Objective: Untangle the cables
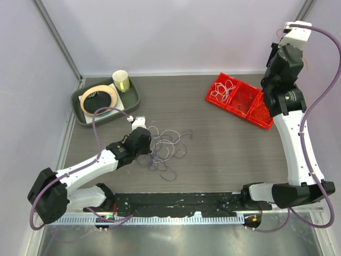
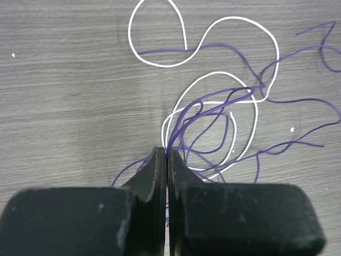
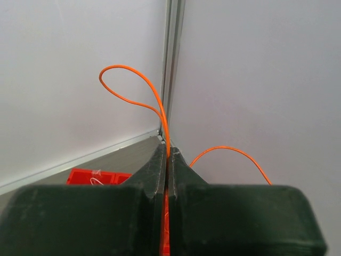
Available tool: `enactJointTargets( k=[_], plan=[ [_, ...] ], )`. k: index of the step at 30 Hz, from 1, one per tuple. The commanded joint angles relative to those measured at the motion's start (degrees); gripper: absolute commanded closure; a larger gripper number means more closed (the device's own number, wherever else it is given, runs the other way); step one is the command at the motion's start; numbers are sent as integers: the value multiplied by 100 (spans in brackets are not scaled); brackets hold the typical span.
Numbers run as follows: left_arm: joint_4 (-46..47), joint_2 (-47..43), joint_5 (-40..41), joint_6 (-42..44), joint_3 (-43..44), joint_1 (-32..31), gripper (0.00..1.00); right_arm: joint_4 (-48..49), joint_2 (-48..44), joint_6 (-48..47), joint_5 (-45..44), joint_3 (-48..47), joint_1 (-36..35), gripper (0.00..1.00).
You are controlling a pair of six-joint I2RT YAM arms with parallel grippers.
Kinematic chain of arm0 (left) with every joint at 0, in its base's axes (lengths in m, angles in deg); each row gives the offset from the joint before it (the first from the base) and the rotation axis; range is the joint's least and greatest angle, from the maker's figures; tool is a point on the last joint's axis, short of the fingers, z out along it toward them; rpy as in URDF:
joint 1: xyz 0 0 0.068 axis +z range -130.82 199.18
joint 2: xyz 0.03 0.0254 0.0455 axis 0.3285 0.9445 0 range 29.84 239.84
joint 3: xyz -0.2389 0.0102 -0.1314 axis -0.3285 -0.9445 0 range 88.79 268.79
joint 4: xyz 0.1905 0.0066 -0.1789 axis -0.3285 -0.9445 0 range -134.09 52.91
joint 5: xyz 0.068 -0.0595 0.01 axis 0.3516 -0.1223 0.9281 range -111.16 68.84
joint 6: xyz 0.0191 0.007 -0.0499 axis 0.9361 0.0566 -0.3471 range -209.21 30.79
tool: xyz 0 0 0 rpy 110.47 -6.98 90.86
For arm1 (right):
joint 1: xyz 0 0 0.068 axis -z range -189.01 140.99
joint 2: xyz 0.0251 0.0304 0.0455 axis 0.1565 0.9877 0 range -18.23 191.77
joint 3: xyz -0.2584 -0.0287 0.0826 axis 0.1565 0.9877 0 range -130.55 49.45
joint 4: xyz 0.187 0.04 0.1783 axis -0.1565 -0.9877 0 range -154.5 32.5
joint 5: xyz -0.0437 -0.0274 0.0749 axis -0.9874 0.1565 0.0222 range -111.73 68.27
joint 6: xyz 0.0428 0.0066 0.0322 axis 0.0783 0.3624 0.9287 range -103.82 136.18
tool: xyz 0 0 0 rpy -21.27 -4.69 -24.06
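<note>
Left gripper [image 2: 166, 152] pinched shut on the purple cables [image 2: 213, 114]; right gripper [image 3: 168, 151] pinched shut on an orange cable [image 3: 133, 90]
Low over the grey wood-grain table [image 2: 64, 80], the left gripper's dark, wedge-shaped jaws meet with several thread-thin purple cables fanning out from their tips; just beyond, the white cables [image 2: 160, 64] lie in smooth round loops, crossed over and under by the kinked purple ones, the whole loose tangle spread flat near the table's middle. Further right sits a red plastic bin [image 1: 240, 98] with side-by-side compartments, pale wire coils in its left one and fine orange-red strands in its right one. At far right the right gripper is raised high by the pale wall, its jaws closed on the glossy orange cable, which arcs up in a narrow teardrop loop and curves down on the other side
</note>
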Motion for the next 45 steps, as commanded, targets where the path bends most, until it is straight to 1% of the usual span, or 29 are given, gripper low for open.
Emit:
enactJointTargets(
  k=[1, 6, 10, 17, 18, 19, 25, 29, 33, 40, 45],
  plan=[
    [304, -197, 306, -83, -231, 26, 100, 254, 29, 32, 51, -233, 100, 99],
    [383, -241, 359, -74, -258, 26, 100, 246, 187, -153, 16, -313, 267, 99],
    [427, -83, 385, -92, -267, 18, 100, 325, 407, -285, 94, -330, 416, 99],
    [400, 146, 447, -75, -187, 26, 100, 535, 916, -258, 332, -225, 759, 99],
    [400, 137, 465, -74, -187, 18, 100, 544, 961, -232, 306, -225, 750, 99],
    [392, 137, 482, -74, -187, 26, 100, 553, 1005, -206, 332, -225, 942, 99],
    [374, 128, 509, -57, -179, 18, 100, 553, 1110, -74, 385, -356, 1277, 99],
    [383, 111, 500, -57, -179, 26, 100, 457, 1181, -74, 297, -752, 1392, 99],
    [374, 119, 482, -74, -187, 18, 100, 395, 1163, -144, 297, -954, 1418, 99],
    [374, 84, 491, -92, -196, 18, 100, 360, 1110, -197, 288, -771, 1445, 99],
    [313, 67, 535, -92, -187, 26, 100, 474, 1338, -188, 245, -551, 1471, 99]
  ],
)
